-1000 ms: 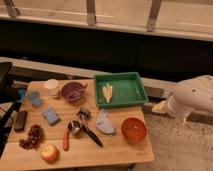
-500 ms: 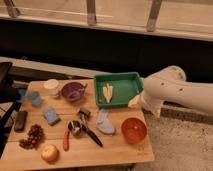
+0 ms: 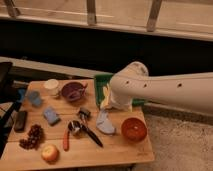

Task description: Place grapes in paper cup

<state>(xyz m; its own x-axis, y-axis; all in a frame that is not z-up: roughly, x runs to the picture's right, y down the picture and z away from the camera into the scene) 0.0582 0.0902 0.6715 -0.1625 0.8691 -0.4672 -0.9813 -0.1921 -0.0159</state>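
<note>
The grapes (image 3: 32,136), a dark reddish-purple bunch, lie at the front left of the wooden table (image 3: 115,150). The paper cup (image 3: 51,86), short and cream-white, stands at the back left, next to a purple bowl (image 3: 73,91). My white arm (image 3: 165,90) reaches in from the right. Its gripper (image 3: 116,104) hangs over the green tray (image 3: 100,80) at the table's back right, far to the right of both grapes and cup.
A red-yellow apple (image 3: 49,152) lies in front of the grapes. There are also a blue cup (image 3: 34,97), a blue sponge (image 3: 51,115), a black block (image 3: 20,120), utensils (image 3: 82,129), a grey-blue cloth (image 3: 105,122) and an orange bowl (image 3: 133,129). A yellow item (image 3: 106,94) lies in the tray.
My arm has swung in from the right edge of the view to over the green tray, now covering most of it. The objects on the table have not moved.
</note>
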